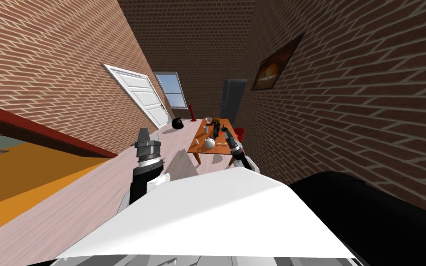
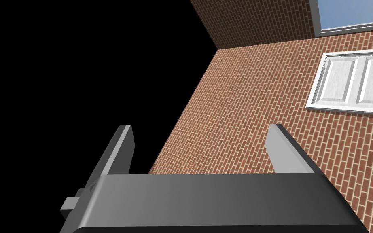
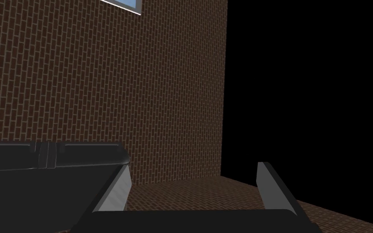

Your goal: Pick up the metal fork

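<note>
Knocking the white teapot (image 1: pixel 209 143) is the main risk. The fork (image 1: pixel 222 144), seemingly the pale sliver just right of it on the far table (image 1: pixel 198 146), lies amid clutter, with the right gripper (image 1: pixel 223 131) close by. Both jaws stand wide apart, holding nothing. The left gripper (image 1: pixel 143 134) hangs nearer, to the left.

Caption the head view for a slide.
Brick-walled room: right gripper extended toward the orange table with a white teapot; left gripper held upright.
</note>
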### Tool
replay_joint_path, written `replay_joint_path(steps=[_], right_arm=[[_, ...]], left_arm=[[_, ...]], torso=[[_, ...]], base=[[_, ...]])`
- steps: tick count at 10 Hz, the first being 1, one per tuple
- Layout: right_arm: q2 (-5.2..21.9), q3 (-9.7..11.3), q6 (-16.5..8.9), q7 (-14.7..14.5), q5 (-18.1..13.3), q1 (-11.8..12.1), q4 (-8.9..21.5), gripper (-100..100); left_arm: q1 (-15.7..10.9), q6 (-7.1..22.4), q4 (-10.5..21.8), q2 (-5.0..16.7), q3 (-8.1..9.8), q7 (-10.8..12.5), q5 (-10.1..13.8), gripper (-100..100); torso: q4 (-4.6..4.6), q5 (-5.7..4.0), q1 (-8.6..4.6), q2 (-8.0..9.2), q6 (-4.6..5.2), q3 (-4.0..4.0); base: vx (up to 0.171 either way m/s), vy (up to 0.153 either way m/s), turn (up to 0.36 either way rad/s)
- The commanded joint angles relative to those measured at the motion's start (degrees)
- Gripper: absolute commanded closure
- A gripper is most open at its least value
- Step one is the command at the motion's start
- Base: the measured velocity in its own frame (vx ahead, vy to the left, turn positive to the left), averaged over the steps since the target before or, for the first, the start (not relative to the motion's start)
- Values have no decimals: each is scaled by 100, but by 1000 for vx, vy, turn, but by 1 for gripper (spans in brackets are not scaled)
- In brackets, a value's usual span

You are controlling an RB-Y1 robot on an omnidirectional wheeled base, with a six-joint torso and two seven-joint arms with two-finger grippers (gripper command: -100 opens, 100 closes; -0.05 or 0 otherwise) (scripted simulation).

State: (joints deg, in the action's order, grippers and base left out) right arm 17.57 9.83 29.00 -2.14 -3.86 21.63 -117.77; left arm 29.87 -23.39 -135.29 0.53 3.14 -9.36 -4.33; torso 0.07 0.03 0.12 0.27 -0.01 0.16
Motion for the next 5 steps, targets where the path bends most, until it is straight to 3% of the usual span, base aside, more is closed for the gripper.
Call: replay_joint_path(steps=[1, 2, 3, 4, 5], right_arm=[[286, 168, -1, 52, -190, -72, 286, -100], [406, 168, -1, 52, -190, -72, 344, -100], [616, 280, -31, 89, -325, -159, 586, -100], [661, 280, -31, 89, -325, -159, 586, -100], [906, 396, -64, 125, -469, -248, 788, -100]], left_arm=[[0, 0, 0, 0, 0, 0, 0, 0], [-1, 0, 0, 0, 0, 0, 0, 0], [1, 0, 0, 0, 0, 0, 0, 0], [0, 0, 0, 0, 0, 0, 0, 0], [1, 0, 0, 0, 0, 0, 0, 0]], torso=[[0, 0, 0, 0, 0, 0], [2, 2, 11, 11, -1, 6], [2, 2, 7, 8, 4, 5], [1, 1, 7, 1, 0, 1], [0, 1, 0, -5, 3, -2]], base=[[-118, 79, 224], [-84, 63, 46], [-65, 62, 102], [-49, 43, 60], [-50, 49, 148]])
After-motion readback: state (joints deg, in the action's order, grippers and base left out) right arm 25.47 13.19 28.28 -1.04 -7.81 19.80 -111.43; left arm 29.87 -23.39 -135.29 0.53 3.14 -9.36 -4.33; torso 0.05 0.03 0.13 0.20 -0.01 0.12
